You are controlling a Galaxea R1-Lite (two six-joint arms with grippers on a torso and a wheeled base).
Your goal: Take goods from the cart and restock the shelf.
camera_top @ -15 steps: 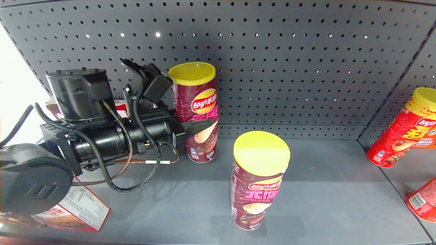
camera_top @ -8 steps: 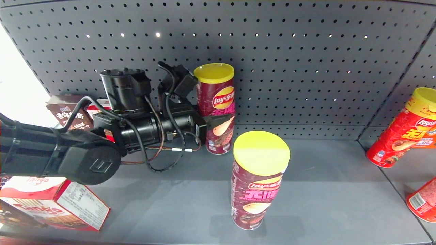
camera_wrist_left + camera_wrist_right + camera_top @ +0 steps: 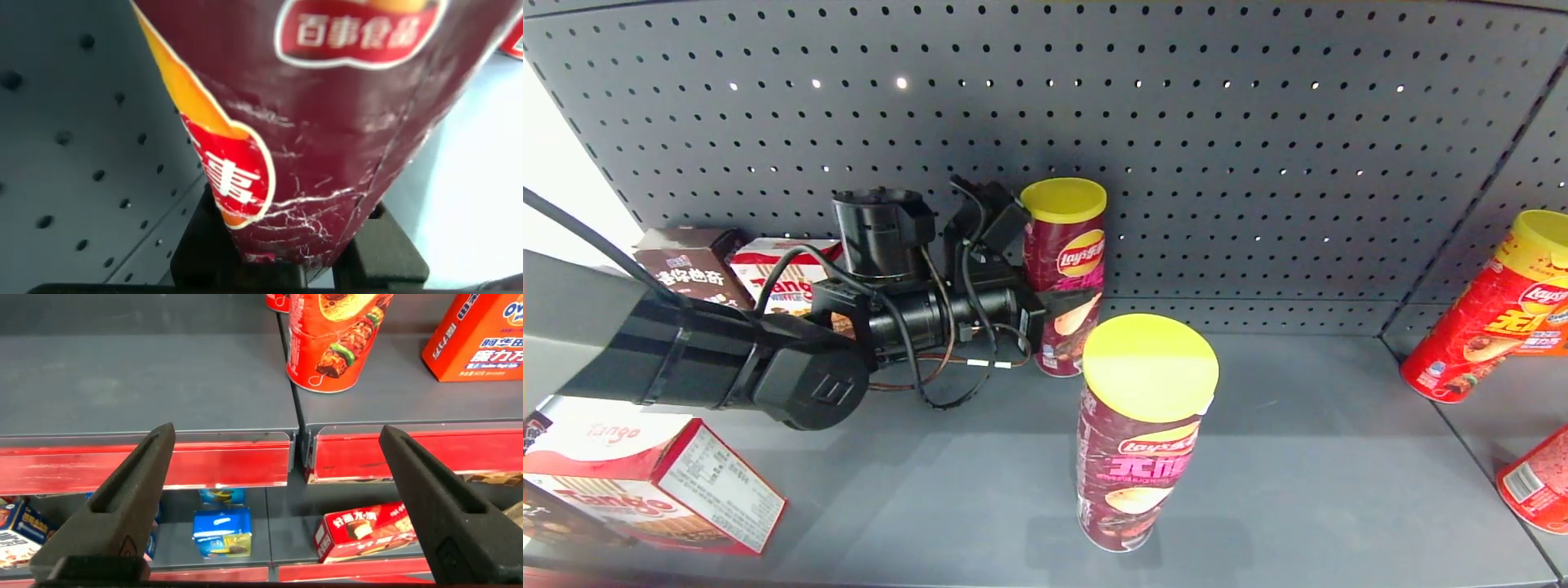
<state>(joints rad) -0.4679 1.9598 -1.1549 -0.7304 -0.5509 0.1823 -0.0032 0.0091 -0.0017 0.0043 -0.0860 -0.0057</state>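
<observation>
Grey shelf point(image 3: 1298, 457) decking with a perforated back panel point(image 3: 1258, 163) lay before me. My left fingers point(image 3: 1072, 300) were closed round the lower half of a purple chip can point(image 3: 1066, 261) with a yellow lid, holding it upright just in front of the back panel. I could not tell whether its base was touching the shelf. In the left wrist view the can point(image 3: 327, 147) sat close between the two finger bases.

A second earlier I had held this can farther to my left and nearer to me. Since then I had carried it to the right and deeper in, so that it stood behind a second purple chip can point(image 3: 1143, 433), which had not moved. As my arm went, it uncovered a wafer box point(image 3: 654, 482) at the front left of the shelf and two snack boxes point(image 3: 735, 269) at the back left.

My right fingers point(image 3: 122, 506) were spread wide with nothing between them, in front of a red-edged shelf rail point(image 3: 204, 461). A red chip can point(image 3: 1486, 318) leaned at the far right.
</observation>
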